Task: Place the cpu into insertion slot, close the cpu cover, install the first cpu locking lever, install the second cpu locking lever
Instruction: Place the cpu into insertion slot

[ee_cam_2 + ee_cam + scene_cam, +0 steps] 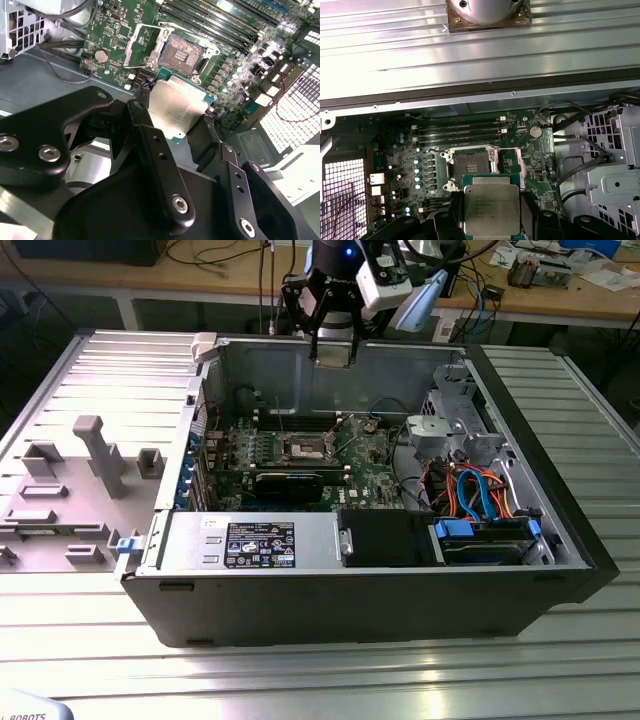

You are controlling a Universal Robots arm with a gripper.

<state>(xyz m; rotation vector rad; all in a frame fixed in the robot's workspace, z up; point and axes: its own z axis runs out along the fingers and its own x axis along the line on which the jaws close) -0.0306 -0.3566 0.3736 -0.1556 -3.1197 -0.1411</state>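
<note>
My gripper (333,352) hangs above the rear wall of the open computer case, shut on the cpu (335,354). In both wrist views the cpu (177,107) (491,207) is a flat square chip with a silvery top, clamped by its edges between two black fingers (139,117). The insertion slot (303,448) (182,50) (468,162) lies bare on the green board, well below the chip. Its dark centre is exposed. The cpu cover (129,52) is swung open beside the socket.
The black case (560,540) walls in the board. Long memory slots (460,131) run beside the socket. A black expansion card (290,483), a drive cage (450,430) with blue and orange cables and a power supply (250,540) crowd the case. A grey plastic fixture (90,455) stands at the exterior view's left.
</note>
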